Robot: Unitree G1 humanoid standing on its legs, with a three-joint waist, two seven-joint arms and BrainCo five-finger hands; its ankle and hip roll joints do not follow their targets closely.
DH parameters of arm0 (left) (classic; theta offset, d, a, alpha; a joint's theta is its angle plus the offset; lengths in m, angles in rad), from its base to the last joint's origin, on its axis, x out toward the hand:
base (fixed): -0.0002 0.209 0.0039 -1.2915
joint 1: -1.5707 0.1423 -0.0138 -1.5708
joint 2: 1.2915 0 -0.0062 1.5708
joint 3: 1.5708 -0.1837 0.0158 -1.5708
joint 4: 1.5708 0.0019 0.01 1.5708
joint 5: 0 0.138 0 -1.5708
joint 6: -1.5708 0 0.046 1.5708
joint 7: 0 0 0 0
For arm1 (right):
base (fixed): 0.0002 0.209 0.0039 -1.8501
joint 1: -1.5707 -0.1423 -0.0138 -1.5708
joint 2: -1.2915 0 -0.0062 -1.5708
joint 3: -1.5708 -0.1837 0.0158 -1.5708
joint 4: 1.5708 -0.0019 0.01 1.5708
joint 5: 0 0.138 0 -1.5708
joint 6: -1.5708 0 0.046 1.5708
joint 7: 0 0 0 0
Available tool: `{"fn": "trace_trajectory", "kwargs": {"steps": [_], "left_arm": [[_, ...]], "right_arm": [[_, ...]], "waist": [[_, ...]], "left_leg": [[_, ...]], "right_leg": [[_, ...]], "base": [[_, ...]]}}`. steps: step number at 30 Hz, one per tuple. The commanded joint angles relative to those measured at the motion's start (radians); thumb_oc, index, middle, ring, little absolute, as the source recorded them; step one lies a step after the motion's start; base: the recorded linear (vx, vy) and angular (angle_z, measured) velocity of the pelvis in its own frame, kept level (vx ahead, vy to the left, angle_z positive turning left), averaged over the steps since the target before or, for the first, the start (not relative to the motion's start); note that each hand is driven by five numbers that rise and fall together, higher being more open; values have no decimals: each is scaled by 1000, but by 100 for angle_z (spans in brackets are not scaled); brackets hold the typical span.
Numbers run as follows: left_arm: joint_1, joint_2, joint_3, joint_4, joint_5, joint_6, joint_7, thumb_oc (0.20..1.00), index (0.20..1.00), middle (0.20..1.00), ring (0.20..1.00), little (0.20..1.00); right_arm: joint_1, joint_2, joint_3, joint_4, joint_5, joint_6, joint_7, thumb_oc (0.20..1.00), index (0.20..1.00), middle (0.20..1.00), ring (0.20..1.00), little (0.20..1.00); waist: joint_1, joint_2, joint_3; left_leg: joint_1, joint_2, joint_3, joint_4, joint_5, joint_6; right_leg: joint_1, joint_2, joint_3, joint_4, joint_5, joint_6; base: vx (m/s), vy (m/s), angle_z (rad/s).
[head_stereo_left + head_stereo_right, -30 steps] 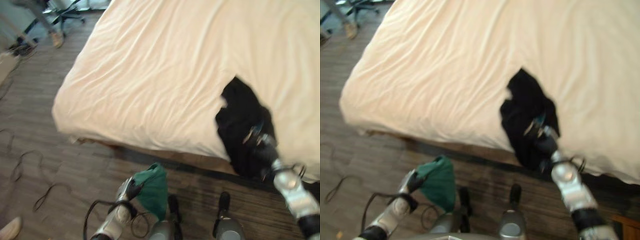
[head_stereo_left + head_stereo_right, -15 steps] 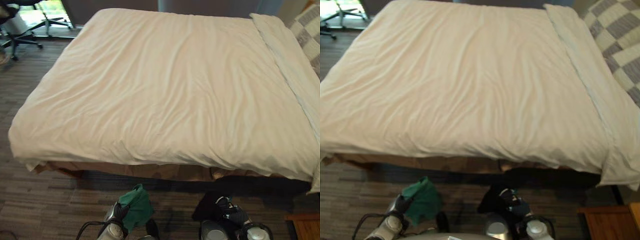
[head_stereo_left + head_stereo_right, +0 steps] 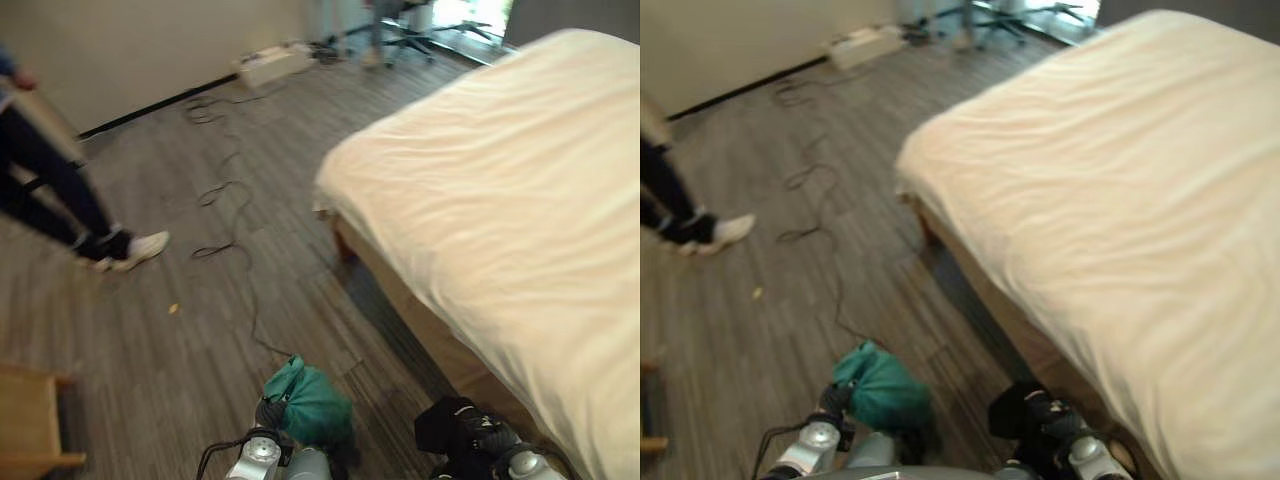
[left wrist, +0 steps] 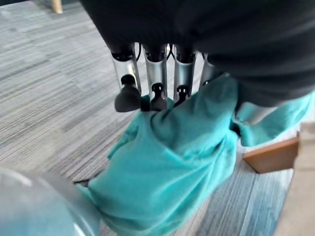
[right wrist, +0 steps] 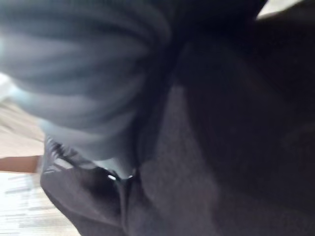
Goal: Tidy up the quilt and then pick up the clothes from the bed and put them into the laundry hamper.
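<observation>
- Left hand (image 4: 162, 73) holds the green garment (image 4: 172, 162) low in front of the robot, over the floor (image 3: 200, 300) near the bed's foot corner; fingers (image 4: 156, 91) curled, dark tips dug into the cloth.
- Right hand (image 3: 480, 440) is wrapped in the black garment (image 3: 450, 425), just beside the bed's side edge; can't tell how its fingers sit, cloth hides them.
- Quilt (image 3: 500, 200) lies smooth over the bed (image 3: 970, 270), no clothes left on it.
- Laundry hamper not spotted; likely the next stage is carrying both garments to it.
- Risk: most of the green garment hangs loose below the fingers; it could slip out or snag while walking.
- Risk: black garment grip unverified, so it could drop unnoticed.
- Risk: cables (image 3: 225, 215) trail across the floor; trip or tangle hazard.
- Risk: a person's legs (image 3: 60, 200) stand near the wall; collision possible if the route goes that way.
</observation>
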Motion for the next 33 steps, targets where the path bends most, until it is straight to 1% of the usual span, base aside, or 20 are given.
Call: {"fn": "trace_trajectory", "kwargs": {"steps": [1, 2, 3, 4, 6, 7, 8, 11, 12, 13, 22, 23, 24, 26, 27, 28, 30, 31, 32, 33], "left_arm": [[-44, 75, 36, 23, -68, -10, -27, 200, 200, 200, 200, 200], [-51, 80, 40, 50, -70, -8, -36, 200, 200, 200, 200, 200], [-57, 85, 41, 58, -67, -5, -39, 200, 200, 200, 200, 200], [-58, 90, 38, 66, -61, -3, -40, 200, 200, 200, 200, 200], [-68, 98, 28, 84, -51, -4, -32, 200, 200, 200, 200, 200], [-78, 100, 19, 107, -32, -1, -35, 200, 200, 200, 200, 200], [-84, 96, 11, 126, -13, 0, -41, 200, 200, 200, 200, 200], [-110, 113, -38, 189, 48, 9, -51, 200, 200, 200, 200, 200], [-111, 107, -34, 190, 54, 7, -53, 200, 200, 200, 200, 200], [-265, 57, -272, 60, 292, 24, 68, 200, 200, 200, 200, 200], [-191, 61, -229, 86, 250, 24, 37, 200, 200, 200, 200, 200], [-193, 59, -229, 99, 259, 26, 32, 200, 200, 200, 200, 200], [-195, 60, -230, 108, 260, 29, 26, 200, 200, 200, 200, 200], [-209, 60, -233, 110, 261, 39, 31, 200, 200, 200, 200, 200], [-209, 63, -233, 108, 261, 48, 34, 200, 200, 200, 200, 200], [-204, 67, -230, 105, 261, 49, 34, 200, 200, 200, 200, 200], [-184, 71, -217, 100, 260, 47, 30, 200, 200, 200, 200, 200], [-161, 74, -204, 88, 269, 43, 22, 200, 200, 200, 200, 200], [-159, 74, -204, 87, 269, 44, 21, 200, 200, 200, 200, 200], [-149, 72, -203, 86, 280, 39, 12, 200, 200, 200, 200, 200]], "right_arm": [[-60, 22, -49, 73, 57, 9, -14, 200, 200, 200, 200, 200], [-41, 24, -75, 77, 67, 7, -16, 200, 200, 200, 200, 200], [-30, 28, -94, 75, 78, 10, -18, 200, 200, 200, 200, 200], [-29, 35, -92, 69, 93, 13, -17, 200, 200, 200, 200, 200], [-42, 42, -86, 60, 145, -2, -8, 200, 200, 200, 200, 200], [-36, 47, -80, 58, 169, -8, -7, 200, 200, 200, 200, 200], [-35, 47, -77, 55, 179, -11, -5, 200, 200, 200, 200, 200], [-27, 56, -67, 36, 203, -32, -9, 200, 200, 200, 200, 200], [-35, 61, -58, 36, 203, -26, -2, 200, 200, 200, 200, 200], [-88, 98, 169, -31, 56, -68, -30, 200, 200, 200, 200, 200], [-102, 77, 171, -11, -6, -50, -25, 200, 200, 200, 200, 200], [-110, 66, 172, -20, -15, -49, -26, 200, 200, 200, 200, 200], [-112, 57, 174, -39, -21, -48, -26, 200, 200, 200, 200, 200], [-117, 29, 164, -78, -17, -43, -32, 200, 200, 200, 200, 200], [-122, 18, 165, -89, -12, -39, -29, 200, 200, 200, 200, 200], [-123, 17, 168, -92, -9, -36, -28, 200, 200, 200, 200, 200], [-121, 18, 172, -97, -16, -30, -26, 200, 200, 200, 200, 200], [-123, 20, 175, -80, -24, -31, -19, 200, 200, 200, 200, 200], [-122, 20, 176, -79, -24, -32, -19, 200, 200, 200, 200, 200], [-122, 22, 177, -73, -31, -34, -14, 200, 200, 200, 200, 200]], "waist": [[41, -15, -15], [41, -19, -12], [29, -22, -1], [11, -19, 17], [-20, 3, 54], [-31, 11, 60], [-36, 12, 63], [-39, -6, 47], [-35, -11, 45], [-34, -46, 45], [-3, -24, 25], [-2, -24, 38], [0, -24, 52], [1, -30, 90], [3, -40, 99], [13, -44, 98], [35, -45, 86], [61, -16, 65], [64, -22, 66], [76, -8, 59]], "left_leg": [[71, 20, -110, -174, 33, -131], [76, -18, -137, -202, 21, -108], [76, -43, -165, -215, 10, -87], [92, -71, -219, -252, 11, -69], [101, -82, -320, -299, 48, -61], [97, -93, -384, -311, 59, -65], [94, -104, -420, -311, 49, -68], [96, -140, -498, -311, 29, -57], [102, -151, -512, -311, 32, -53], [113, -197, -595, -311, 36, -52], [157, -169, -610, -303, 55, -94], [134, -165, -597, -215, 43, -107], [96, -159, -589, -120, 71, -125], [-64, -118, -565, 138, 188, -166], [-104, -100, -535, 188, 206, -151], [-139, -102, -511, 204, 181, -131], [-191, -118, -463, 156, 144, -111], [-207, -145, -415, -24, 127, -97], [-194, -153, -409, -41, 132, -95], [-187, -157, -383, -153, 167, -101]], "right_leg": [[-158, -24, 75, 56, -48, 57], [-178, -72, 45, 186, -32, 68], [-210, -112, 62, 303, -12, 79], [-275, -128, 144, 414, 12, 93], [-429, 15, 379, 464, -42, 48], [-455, 101, 479, 414, -81, 55], [-447, 129, 546, 348, -99, 64], [-397, 138, 650, 155, -83, 43], [-382, 135, 675, 135, -57, 64], [-271, 250, 730, 19, -58, -2], [-218, 237, 690, -27, -72, -21], [-204, 231, 683, -33, -77, -28], [-188, 228, 681, -34, -83, -35], [-161, 213, 663, -30, -92, -57], [-144, 208, 658, -29, -107, -66], [-126, 210, 660, -31, -120, -67], [-86, 207, 668, -44, -149, -63], [-58, 223, 676, -45, -181, -52], [-55, 214, 679, -45, -185, -49], [-32, 221, 680, -45, -205, -42]], "base": [[129, 369, 296], [133, 389, 182], [137, 374, 209], [99, 329, 238], [-62, 210, 263], [-75, 82, 240], [20, 23, 230], [85, -76, 194], [102, -17, 176], [114, -36, 136], [150, -141, 8], [104, -150, -6], [68, -142, -3], [93, -180, 2], [236, -195, 14], [303, -155, 10], [494, -38, -25], [531, 40, -63], [610, 73, -105], [389, 56, -58]]}}
